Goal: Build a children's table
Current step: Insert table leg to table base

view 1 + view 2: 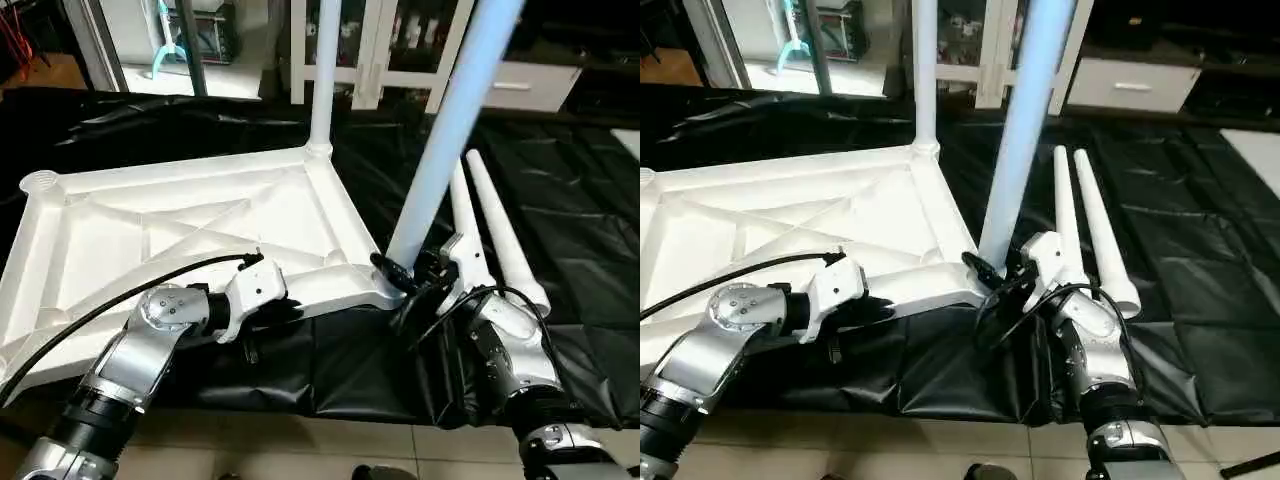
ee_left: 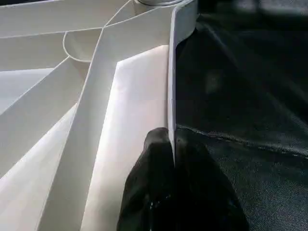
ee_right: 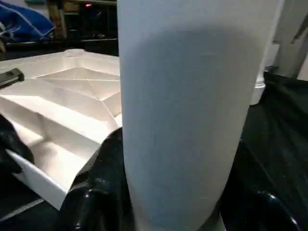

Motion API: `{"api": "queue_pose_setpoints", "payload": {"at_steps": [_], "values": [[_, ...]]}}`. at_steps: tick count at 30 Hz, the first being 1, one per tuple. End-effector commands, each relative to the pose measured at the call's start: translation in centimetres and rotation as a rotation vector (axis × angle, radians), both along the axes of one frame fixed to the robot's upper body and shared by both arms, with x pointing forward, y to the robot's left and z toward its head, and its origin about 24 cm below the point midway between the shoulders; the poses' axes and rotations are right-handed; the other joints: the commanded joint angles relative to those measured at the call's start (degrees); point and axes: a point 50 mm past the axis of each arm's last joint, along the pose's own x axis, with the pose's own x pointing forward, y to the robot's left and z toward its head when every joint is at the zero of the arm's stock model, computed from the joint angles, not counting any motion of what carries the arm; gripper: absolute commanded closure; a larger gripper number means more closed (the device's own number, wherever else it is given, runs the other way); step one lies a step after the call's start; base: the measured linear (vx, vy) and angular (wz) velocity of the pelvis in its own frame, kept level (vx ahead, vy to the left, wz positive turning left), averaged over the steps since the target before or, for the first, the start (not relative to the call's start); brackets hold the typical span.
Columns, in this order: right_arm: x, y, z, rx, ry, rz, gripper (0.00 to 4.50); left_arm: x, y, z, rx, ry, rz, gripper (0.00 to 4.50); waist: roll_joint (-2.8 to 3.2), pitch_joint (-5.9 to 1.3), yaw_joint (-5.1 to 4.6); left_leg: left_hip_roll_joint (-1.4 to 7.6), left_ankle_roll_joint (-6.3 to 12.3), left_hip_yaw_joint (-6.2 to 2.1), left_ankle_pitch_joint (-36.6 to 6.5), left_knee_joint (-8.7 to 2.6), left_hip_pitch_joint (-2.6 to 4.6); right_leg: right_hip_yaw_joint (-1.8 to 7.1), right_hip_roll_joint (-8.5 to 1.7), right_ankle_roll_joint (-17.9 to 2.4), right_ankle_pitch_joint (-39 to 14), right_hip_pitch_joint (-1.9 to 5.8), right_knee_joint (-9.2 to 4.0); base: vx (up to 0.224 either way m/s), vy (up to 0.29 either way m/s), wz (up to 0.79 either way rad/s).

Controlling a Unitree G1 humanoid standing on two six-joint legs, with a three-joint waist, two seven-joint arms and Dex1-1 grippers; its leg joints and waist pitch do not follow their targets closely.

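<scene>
1. Tabletop (image 1: pixel 190 230) lies upside down on a black sheet (image 1: pixel 560 180), ribs facing up.
2. One leg (image 1: pixel 322 70) stands in the far corner.
3. Right gripper (image 1: pixel 408 274) is closed around a second leg (image 1: pixel 450 120), down low where it stands at the near corner.
4. Left gripper (image 1: pixel 285 308) pinches the tabletop's near edge, fingers (image 2: pixel 154 192) tight together.
5. Two more legs (image 1: pixel 495 235) lie on the sheet beside the right arm.
</scene>
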Motion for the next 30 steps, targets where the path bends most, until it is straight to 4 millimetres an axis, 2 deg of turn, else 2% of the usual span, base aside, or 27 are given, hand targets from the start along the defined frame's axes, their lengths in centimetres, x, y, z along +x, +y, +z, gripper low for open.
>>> {"api": "queue_pose_setpoints", "payload": {"at_steps": [1,2,4,7,15,16,19,21,22,23,24,25,26,27,28,29,30], "values": [[-3.8,-0.4,-5.8,-0.134,0.310,0.148,2.55,0.4,-0.6,1.1,-0.085,-0.059,0.010,4.50,-0.16,-1.65,-0.74,3.51,-0.26,-2.92,-31.8,-5.89,1.69,1.89,-3.26,-4.8,-38.5,0.12,-5.52,0.000,0.000,0.00],[-3.8,-0.4,-5.8,-0.137,0.311,0.154,2.55,0.3,-0.6,1.1,-0.084,-0.059,0.008,4.50,-0.09,-1.66,-0.58,3.65,-0.04,-2.70,-31.1,-6.04,1.73,2.12,-3.24,-5.8,-35.9,0.03,-5.45,0.000,0.000,0.00],[-3.8,-0.8,-5.8,-0.142,0.314,0.166,2.55,0.3,-0.6,1.1,-0.082,-0.054,-0.002,4.50,-0.22,-1.35,-0.59,3.60,0.13,-2.48,-31.8,-6.08,1.84,2.22,-3.18,-6.7,-35.4,-0.17,-5.45,0.000,0.000,0.00],[-3.5,-1.5,-5.6,-0.098,0.340,0.137,2.55,0.3,-0.7,1.1,-0.081,-0.053,-0.007,4.50,-0.23,-1.68,-0.50,3.61,0.15,-2.58,-31.2,-6.06,1.82,2.31,-3.41,-6.6,-36.2,0.17,-5.44,0.000,0.000,0.00],[-2.9,-1.9,-5.6,-0.023,0.354,0.015,2.55,0.2,-0.6,0.7,-0.058,-0.038,0.021,4.50,-0.10,-1.69,-0.37,3.73,-0.20,-2.74,-31.5,-6.27,1.78,2.20,-3.43,-6.2,-37.4,0.13,-5.58,0.000,0.000,0.00],[-2.8,-1.8,-5.6,-0.013,0.347,-0.014,2.55,0.2,-0.6,0.5,-0.044,-0.040,0.036,4.50,0.13,-1.69,-0.38,3.70,-0.41,-2.83,-32.1,-6.30,1.82,2.15,-3.44,-6.0,-37.8,0.09,-5.58,0.000,0.000,0.00],[-2.4,-1.6,-5.7,0.003,0.350,-0.099,2.55,0.2,-0.8,0.3,-0.034,-0.032,0.069,4.50,0.07,-1.46,-0.94,3.65,-1.39,-3.20,-35.3,-6.40,2.13,1.65,-3.34,-4.7,-40.7,-0.27,-5.99,0.000,0.000,0.00],[-2.1,-1.4,-5.8,-0.005,0.350,-0.161,2.55,0.3,-1.1,0.3,-0.039,-0.031,0.111,4.50,0.31,-1.41,-1.26,3.66,-2.01,-3.40,-36.9,-6.52,2.31,1.32,-3.21,-4.2,-41.0,-0.31,-6.07,0.000,0.000,0.00],[-1.9,-1.3,-5.9,-0.010,0.347,-0.181,2.55,0.4,-1.3,0.3,-0.040,-0.033,0.128,4.50,0.33,-1.19,-1.98,3.64,-2.66,-3.76,-39.9,-6.74,2.37,0.59,-2.90,-3.7,-40.3,-0.20,-6.22,0.000,0.000,0.00],[-1.7,-1.0,-5.9,-0.020,0.346,-0.224,2.55,0.8,-1.5,0.3,-0.036,-0.040,0.182,4.50,0.29,-1.17,-2.37,3.59,-2.62,-3.80,-41.2,-6.82,2.35,0.29,-2.94,-3.6,-39.6,-0.02,-6.28,0.000,0.000,0.00],[-1.7,-1.0,-5.9,-0.020,0.346,-0.224,2.55,0.8,-1.5,0.3,-0.036,-0.040,0.182,4.50,0.46,-1.11,-2.44,3.62,-2.75,-3.87,-41.6,-6.91,2.49,0.16,-2.99,-3.7,-39.4,-0.01,-6.34,0.000,0.000,0.00],[-1.4,-0.4,-6.0,-0.048,0.339,-0.263,2.55,1.3,-1.9,0.3,-0.036,-0.047,0.268,4.50,0.50,-1.10,-2.58,3.57,-2.74,-3.93,-42.0,-7.01,2.60,-0.07,-2.96,-3.5,-39.4,0.06,-6.55,0.000,0.000,0.00],[-1.4,-0.4,-6.0,-0.048,0.339,-0.263,2.55,1.3,-1.9,0.3,-0.036,-0.047,0.268,4.50,0.51,-1.01,-3.02,3.53,-2.93,-3.88,-42.4,-7.17,2.64,-0.34,-2.93,-3.4,-39.2,0.09,-6.71,0.000,0.000,0.00],[-0.9,0.5,-6.1,-0.079,0.337,-0.303,2.55,2.0,-2.2,0.3,-0.032,-0.054,0.370,4.50,0.88,-0.93,-3.36,3.42,-2.94,-3.96,-43.9,-7.19,3.05,-1.08,-2.76,-2.8,-39.8,0.09,-7.11,0.000,0.000,0.00],[-0.4,1.3,-6.1,-0.117,0.342,-0.373,2.55,2.6,-2.6,0.4,-0.028,-0.062,0.473,4.50,1.18,-0.45,-3.89,3.68,-3.47,-4.01,-46.6,-8.10,2.97,-2.40,-2.13,-2.5,-38.3,0.60,-7.07,0.000,0.000,0.00],[0.1,2.1,-6.2,-0.163,0.356,-0.440,2.55,3.1,-3.0,0.5,-0.022,-0.072,0.566,4.50,1.94,-0.02,-3.67,4.72,-4.69,-3.41,-49.7,-11.29,0.66,-3.76,-0.81,-4.0,-29.3,3.63,-2.93,-0.051,0.034,-0.04],[0.5,2.5,-6.3,-0.199,0.367,-0.493,2.55,3.5,-3.2,0.6,-0.021,-0.078,0.621,4.50,2.05,-0.50,-2.14,5.97,-4.73,-3.24,-49.9,-13.57,-2.17,-2.54,-1.03,-4.5,-19.6,7.26,4.17,-0.105,0.019,0.10]]}}
